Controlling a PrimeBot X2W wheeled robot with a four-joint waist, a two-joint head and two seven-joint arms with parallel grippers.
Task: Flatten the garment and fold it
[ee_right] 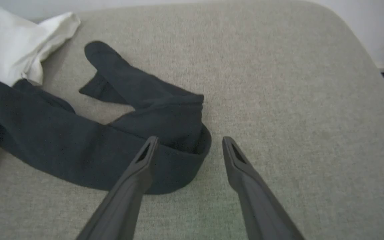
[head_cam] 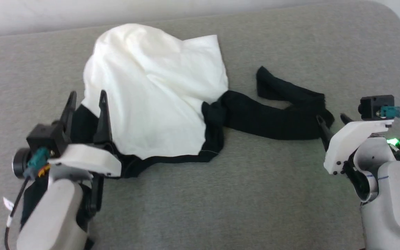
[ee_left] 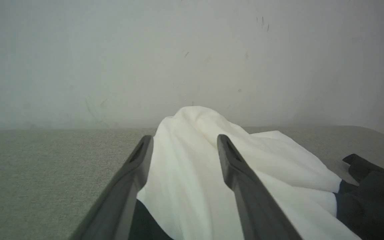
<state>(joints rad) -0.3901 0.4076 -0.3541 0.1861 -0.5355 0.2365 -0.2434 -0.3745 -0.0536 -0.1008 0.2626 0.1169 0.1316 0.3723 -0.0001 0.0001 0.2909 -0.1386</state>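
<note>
Garment (head_cam: 158,93): long-sleeved shirt of soft cloth, white body, black sleeves, lying crumpled on grey cloth-covered table (head_cam: 255,194), left of centre. White body humped and creased, not flat. One black sleeve (head_cam: 273,114) trails toward the right, doubled back on itself with its end pointing away (more black cloth shows low at the left). Left tool (head_cam: 87,95) spread wide, empty, set over the shirt's near-left edge; contact with the cloth unclear. Right tool (head_cam: 330,117) spread too, empty, just beside the sleeve's bend. Judgement: light, limp, no stiffness; likely to sag and bunch if lifted mid-panel. Better holds look to be seams and edges: cuff, shoulder, hem corners, pinched and drawn outward.
</note>
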